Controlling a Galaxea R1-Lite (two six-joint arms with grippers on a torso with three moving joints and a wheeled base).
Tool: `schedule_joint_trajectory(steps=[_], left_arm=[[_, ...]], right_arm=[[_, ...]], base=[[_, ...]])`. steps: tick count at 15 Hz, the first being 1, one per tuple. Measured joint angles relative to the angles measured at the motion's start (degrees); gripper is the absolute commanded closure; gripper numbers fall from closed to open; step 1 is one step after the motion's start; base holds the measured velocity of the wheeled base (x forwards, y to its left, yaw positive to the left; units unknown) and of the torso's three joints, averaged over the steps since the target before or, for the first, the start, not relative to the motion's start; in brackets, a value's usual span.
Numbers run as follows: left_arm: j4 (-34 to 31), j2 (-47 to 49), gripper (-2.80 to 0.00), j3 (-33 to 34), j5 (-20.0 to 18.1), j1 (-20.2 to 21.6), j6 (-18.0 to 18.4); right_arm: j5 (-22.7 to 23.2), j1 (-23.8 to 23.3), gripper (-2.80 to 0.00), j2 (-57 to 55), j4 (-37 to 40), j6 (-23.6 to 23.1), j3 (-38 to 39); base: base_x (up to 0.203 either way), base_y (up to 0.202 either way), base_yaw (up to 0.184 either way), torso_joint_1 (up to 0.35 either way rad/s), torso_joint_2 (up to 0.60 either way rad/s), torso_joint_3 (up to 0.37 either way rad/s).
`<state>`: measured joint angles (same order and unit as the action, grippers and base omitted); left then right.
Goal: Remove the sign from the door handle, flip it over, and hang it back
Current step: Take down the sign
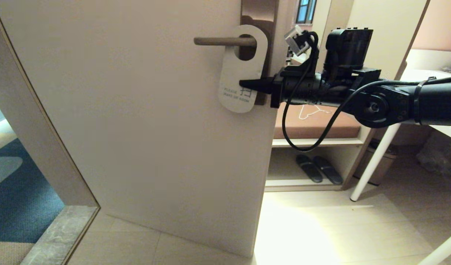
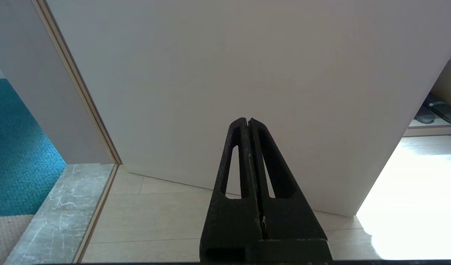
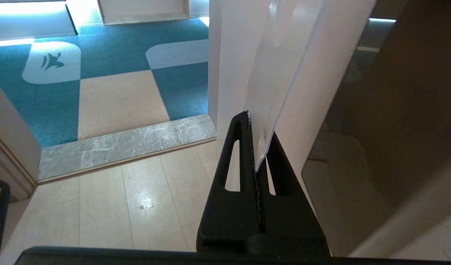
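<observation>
Pinched in the right gripper (image 1: 244, 84), the sign (image 1: 241, 70) hangs off-white face out on the door handle (image 1: 225, 41) just above; removal comes next, needing a slide toward the lever's free end.

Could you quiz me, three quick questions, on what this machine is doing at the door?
1. True or false: the sign hangs on the door handle.
2. Which side of the sign faces the camera? A) blue "do not disturb" B) off-white "make up room"
3. Fill in: the right end effector is shut on the ____; the left end effector is shut on nothing.

Key: 1 true; 2 B; 3 sign.
</observation>
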<state>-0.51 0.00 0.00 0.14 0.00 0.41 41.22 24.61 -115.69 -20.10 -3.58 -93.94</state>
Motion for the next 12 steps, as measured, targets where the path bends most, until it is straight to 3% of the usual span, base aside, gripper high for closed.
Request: schedule_joint_trajectory(steps=[9, 12], left_arm=[[0.0, 0.0, 0.0, 0.0, 0.0, 0.0, 0.0], [0.0, 0.0, 0.0, 0.0, 0.0, 0.0, 0.0]], right_arm=[[-10.5, 4.0, 0.0, 0.0, 0.1, 0.3, -0.7], [-16.5, 6.1, 0.0, -0.1, 0.1, 0.5, -2.2]], base=[[0.0, 0.0, 0.0, 0.0, 0.0, 0.0], [0.0, 0.0, 0.0, 0.0, 0.0, 0.0]])
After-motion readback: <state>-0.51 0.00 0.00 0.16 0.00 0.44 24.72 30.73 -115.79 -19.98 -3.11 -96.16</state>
